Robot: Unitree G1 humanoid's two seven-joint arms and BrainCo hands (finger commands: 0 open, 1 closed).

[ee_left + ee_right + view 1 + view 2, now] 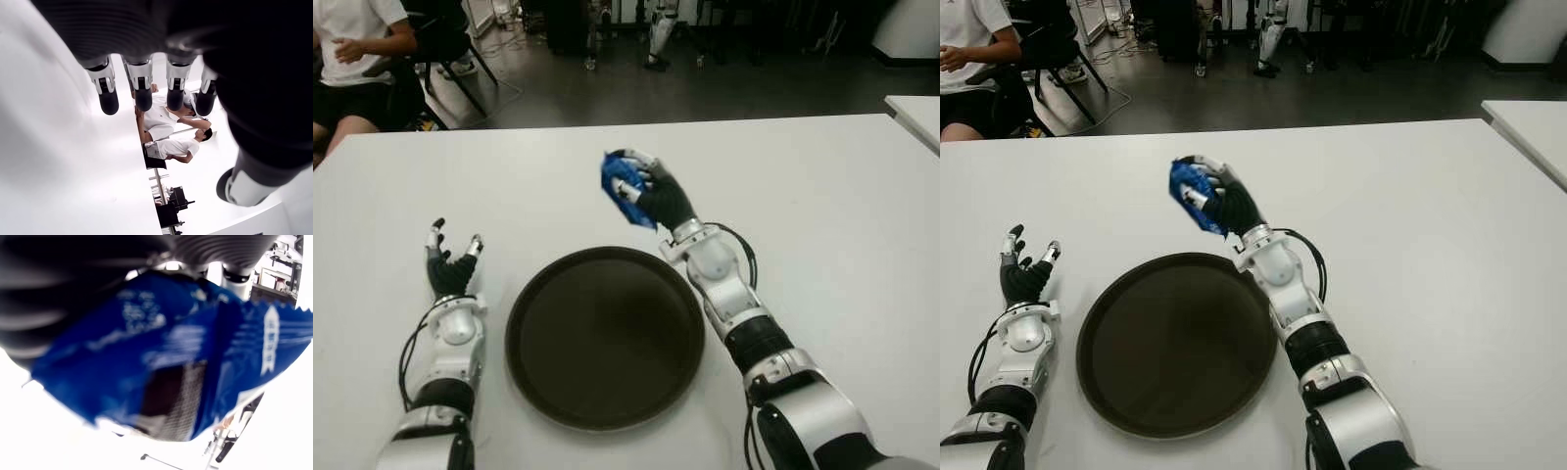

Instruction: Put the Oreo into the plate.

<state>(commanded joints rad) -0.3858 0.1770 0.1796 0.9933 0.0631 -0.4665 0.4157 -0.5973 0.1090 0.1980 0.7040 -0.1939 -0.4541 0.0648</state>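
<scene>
The Oreo packet [625, 186] is gripped in the right robot hand [651, 192], beyond the plate [605, 337]. Placement is not yet done. The left robot hand [450, 264] is seen open, empty, left of the plate.

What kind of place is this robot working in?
Probably a robotics lab or workshop: a plain white table holds only a dark plate, seated people watch from the side, and robot legs and cables stand on the dark floor behind.

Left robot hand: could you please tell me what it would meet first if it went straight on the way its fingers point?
Probably nothing: the left robot hand points across bare table toward its far edge.
</scene>
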